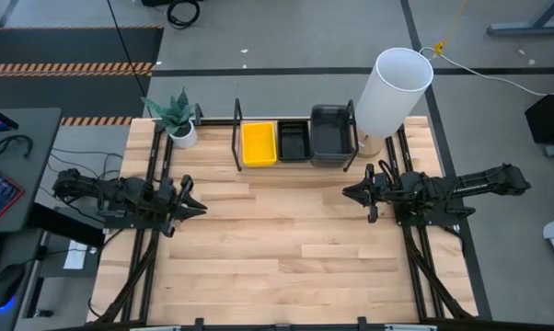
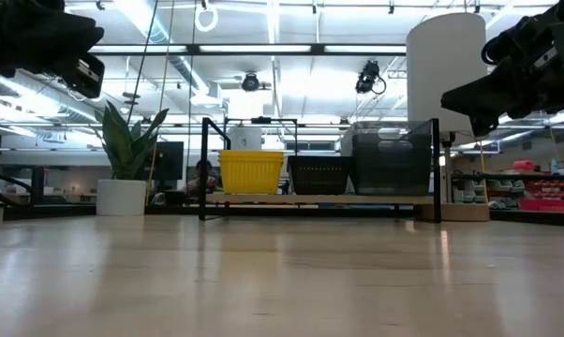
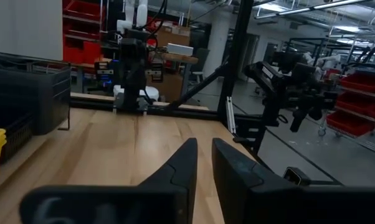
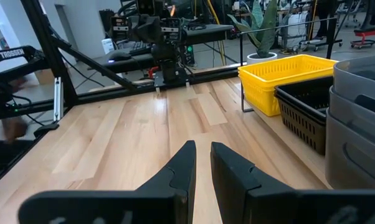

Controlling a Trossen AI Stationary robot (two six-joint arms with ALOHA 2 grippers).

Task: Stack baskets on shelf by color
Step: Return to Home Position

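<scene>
Baskets (image 1: 294, 142) sit sorted on the shelf (image 1: 237, 135) at the table's far edge — stacking appears complete. Left gripper (image 1: 198, 208) and right gripper (image 1: 349, 193) — fingers nearly together, empty — hover parked at mid-table, clear of the shelf.

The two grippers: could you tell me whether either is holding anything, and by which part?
Nothing is held. The left gripper and right gripper hang empty above the table, jaws nearly closed.

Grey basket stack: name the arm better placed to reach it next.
Right. The grey basket stack sits at the shelf's right end, nearest the right tool; the left tool waits farther off, on the yellow baskets' side.
</scene>
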